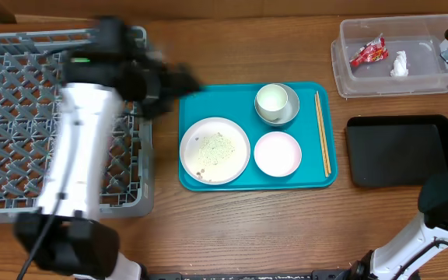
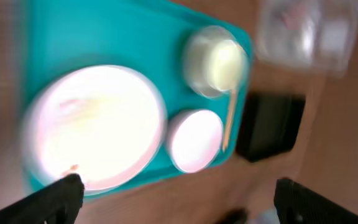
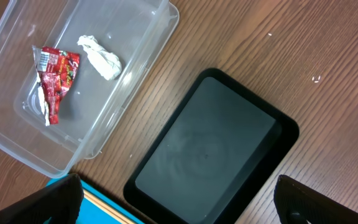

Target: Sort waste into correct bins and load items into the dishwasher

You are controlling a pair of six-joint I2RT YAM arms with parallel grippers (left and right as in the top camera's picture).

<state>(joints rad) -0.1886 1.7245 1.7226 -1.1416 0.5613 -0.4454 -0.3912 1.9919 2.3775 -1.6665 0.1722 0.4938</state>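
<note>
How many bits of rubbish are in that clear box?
2. In the tub, a red wrapper lies left and a white tissue right of it. Nothing seems hidden.

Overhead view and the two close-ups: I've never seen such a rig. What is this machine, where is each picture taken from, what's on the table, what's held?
Two robot arms work at a table. One camera looks down; two sit on the wrists, so the dark tips at their bottom corners are each arm's pincer. The left pincer is open over a teal tray carrying a plate with food scraps, a cup in a bowl, a small dish and chopsticks. The right pincer is open above a clear tub holding a red wrapper and tissue, beside a black tray. A grey rack stands left. Nothing is held.
</note>
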